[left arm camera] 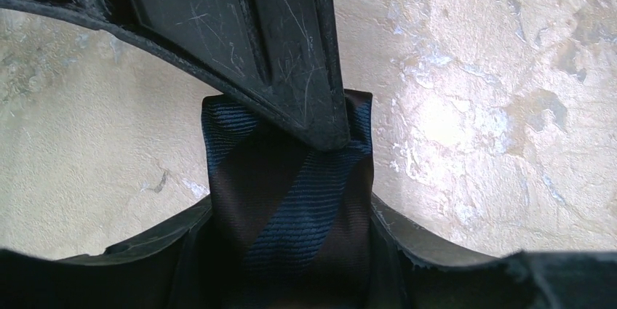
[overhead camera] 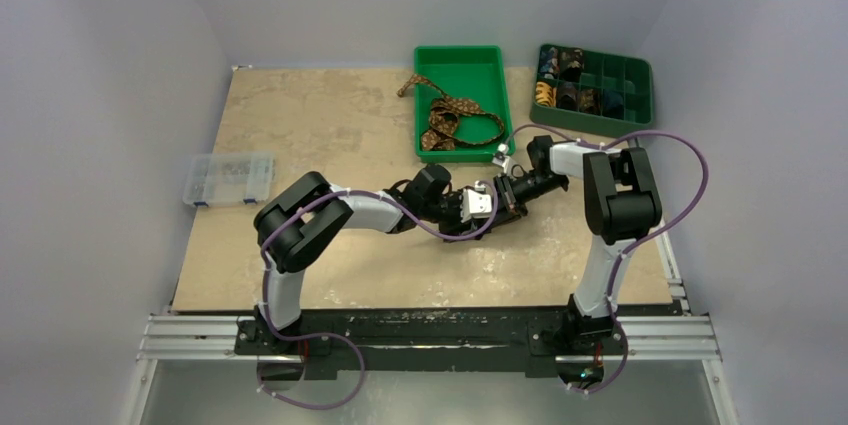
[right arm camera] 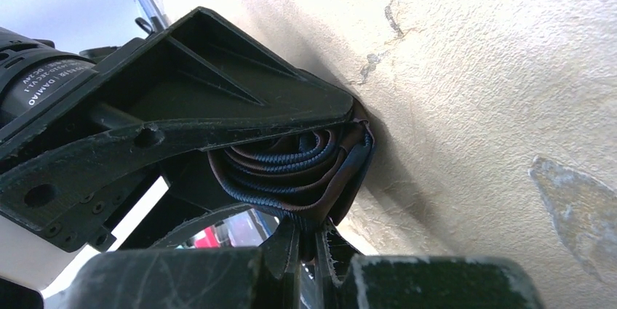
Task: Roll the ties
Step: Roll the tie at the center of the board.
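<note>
Both grippers are closed on the dark tie [left arm camera: 291, 207] at the centre of the top view. The left gripper [overhead camera: 490, 209] comes in from the left and the right gripper [overhead camera: 508, 200] from the right, tips meeting. From the right wrist the tie shows as a loose coil seen end-on, navy and brown layers curled inside one another. Its lower edge is nipped between the right fingertips [right arm camera: 331, 247], which stand almost together. The left gripper's fingers bracket the coil. From the left wrist a striped band runs straight up from the bottom edge to mid-frame.

The coil sits close against the table [overhead camera: 300, 135]; contact cannot be told. The left forearm points right, and the right arm folds back leftward.

Behind them a brown tie [overhead camera: 438, 131] lies in a green tray [overhead camera: 458, 65], one end over its left rim. A compartment box [overhead camera: 630, 95] stands to the right, and a clear case [overhead camera: 228, 178] lies far left.
</note>
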